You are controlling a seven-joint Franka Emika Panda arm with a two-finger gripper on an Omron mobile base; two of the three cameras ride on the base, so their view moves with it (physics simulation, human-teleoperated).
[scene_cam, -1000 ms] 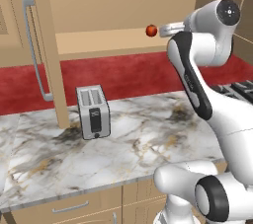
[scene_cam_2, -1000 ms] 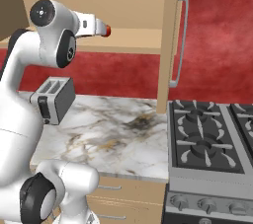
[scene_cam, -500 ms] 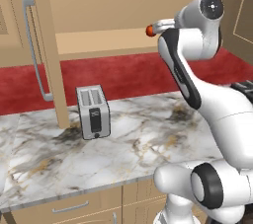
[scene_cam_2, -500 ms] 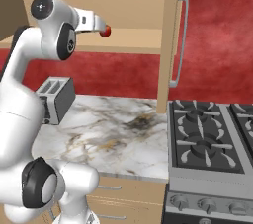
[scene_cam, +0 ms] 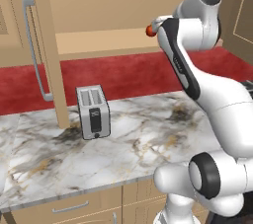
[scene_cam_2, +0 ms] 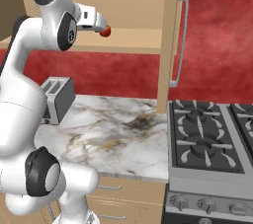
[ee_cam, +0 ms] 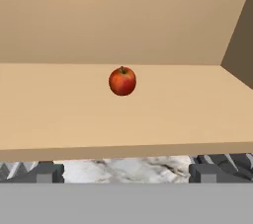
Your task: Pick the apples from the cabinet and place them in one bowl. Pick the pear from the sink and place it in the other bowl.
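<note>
Cabinet (ee_cam: 123,20) shelf ahead: apple (ee_cam: 122,81) dead centre beyond the gripper (ee_cam: 123,172), jaws wide, holding nothing.

Glossy red apple (ee_cam: 122,81) with an orange tinge, tan cabinet (ee_cam: 123,16), grey-and-white marbled surface (scene_cam: 133,149), silver toaster (scene_cam: 93,112), deep red wall (scene_cam: 128,75).

The arm's gripper is covering only the right edge of the apple (scene_cam: 149,30) in the left base view, leaving most of it showing. The robot's body is hiding the left end of the toaster (scene_cam_2: 59,100) in the right base view. The stove (scene_cam_2: 212,144) is running off that picture's right edge. The picture tops are cutting off the cabinet (scene_cam: 123,1).
</note>
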